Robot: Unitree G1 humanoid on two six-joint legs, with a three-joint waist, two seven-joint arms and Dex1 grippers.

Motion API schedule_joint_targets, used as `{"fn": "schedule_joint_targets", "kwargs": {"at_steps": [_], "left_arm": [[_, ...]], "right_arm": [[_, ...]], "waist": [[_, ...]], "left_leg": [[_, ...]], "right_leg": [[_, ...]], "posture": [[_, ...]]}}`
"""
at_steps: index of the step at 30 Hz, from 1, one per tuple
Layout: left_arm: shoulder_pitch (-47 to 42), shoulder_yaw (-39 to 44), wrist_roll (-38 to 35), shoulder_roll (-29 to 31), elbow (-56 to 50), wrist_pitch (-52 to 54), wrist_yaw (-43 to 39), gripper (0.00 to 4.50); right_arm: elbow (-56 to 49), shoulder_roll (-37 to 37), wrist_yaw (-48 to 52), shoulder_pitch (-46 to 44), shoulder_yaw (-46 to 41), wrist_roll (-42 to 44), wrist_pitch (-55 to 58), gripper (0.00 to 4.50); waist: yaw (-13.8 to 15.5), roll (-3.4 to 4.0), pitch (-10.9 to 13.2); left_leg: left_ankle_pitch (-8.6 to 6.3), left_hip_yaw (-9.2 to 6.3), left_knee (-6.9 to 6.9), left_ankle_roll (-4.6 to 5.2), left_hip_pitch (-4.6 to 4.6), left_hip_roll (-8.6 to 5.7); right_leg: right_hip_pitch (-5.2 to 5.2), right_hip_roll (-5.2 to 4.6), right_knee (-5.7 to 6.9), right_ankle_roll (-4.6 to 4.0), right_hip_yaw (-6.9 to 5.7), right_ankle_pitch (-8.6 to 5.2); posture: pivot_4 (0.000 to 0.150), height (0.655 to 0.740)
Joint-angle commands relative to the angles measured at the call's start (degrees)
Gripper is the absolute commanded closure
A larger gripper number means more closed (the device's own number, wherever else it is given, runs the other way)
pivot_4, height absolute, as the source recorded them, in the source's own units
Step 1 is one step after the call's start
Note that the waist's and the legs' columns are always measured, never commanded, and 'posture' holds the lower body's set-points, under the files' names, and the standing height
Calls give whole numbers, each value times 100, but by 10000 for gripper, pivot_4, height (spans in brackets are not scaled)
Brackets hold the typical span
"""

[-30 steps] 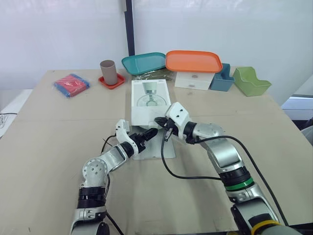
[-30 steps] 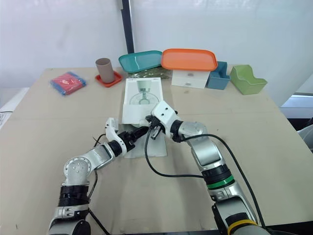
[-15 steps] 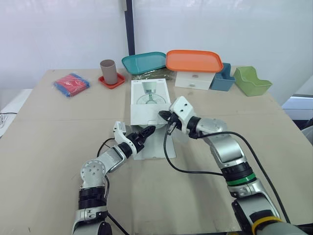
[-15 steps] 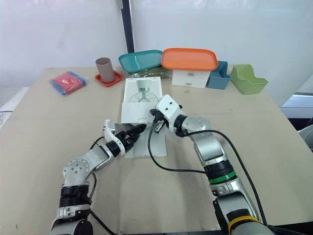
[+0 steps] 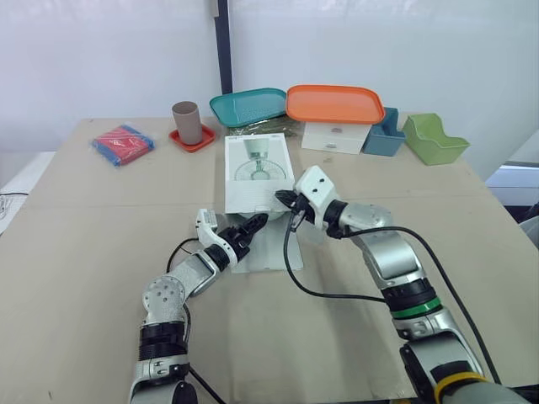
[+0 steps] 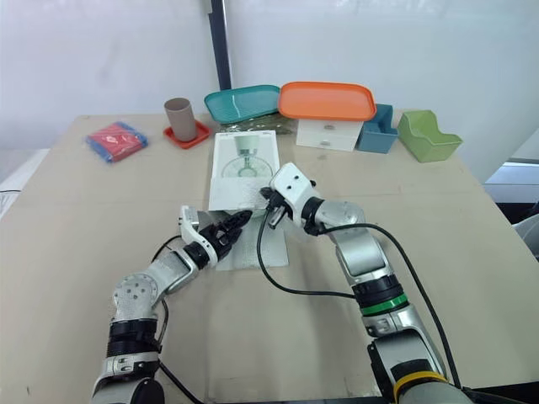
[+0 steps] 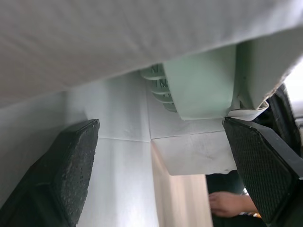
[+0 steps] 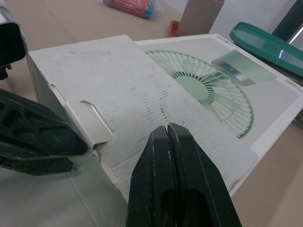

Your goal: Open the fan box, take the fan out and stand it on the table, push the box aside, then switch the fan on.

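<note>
I can't read a single word, brand or number anywhere in these views. The fan box (image 5: pixel 258 172) has a drawing of a fan printed on its lid, and a thin line of small print runs along one edge of that lid, too fine for me to read. Inside the box's open end, the pale green fan (image 7: pixel 199 80) bears a few raised marks, perhaps an N, but I can't tell.

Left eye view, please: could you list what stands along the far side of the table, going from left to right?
From the left: red and blue packet → brown cylindrical cup → teal plastic tray → orange plastic tray → blue plastic bin → green plastic bin.
</note>
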Motion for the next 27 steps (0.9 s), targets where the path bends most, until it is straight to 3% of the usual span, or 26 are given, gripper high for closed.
{"fn": "schedule_joint_targets", "kwargs": {"at_steps": [1,22,25,27], "left_arm": [[12,61,-15,5,21,-63,-27,780],[-205,-57,266,-94,449,-394,-250,780],[-205,-123,333,-61,495,-349,-340,7948],[-186,-158,319,-36,464,-291,-434,15397]], "right_arm": [[-208,36,-1,4,10,-4,-22,45000],[-322,68,-15,86,73,-24,105,45000],[-343,70,-22,95,75,-27,118,45000],[-370,71,-28,110,75,-25,134,45000]], "waist": [[0,-1,0],[1,-4,3],[2,-5,3],[2,-5,3]], "left_leg": [[0,0,0,0,0,0],[0,0,-3,0,-1,0],[0,-1,-3,0,-1,0],[0,-1,-3,0,-1,-1]], "right_leg": [[0,0,0,0,0,0],[1,0,-5,0,-1,1],[2,0,-5,0,-1,1],[2,0,-5,0,-1,1]], "posture": [[1500,7400],[1500,7400],[1500,7400],[1500,7400]]}}
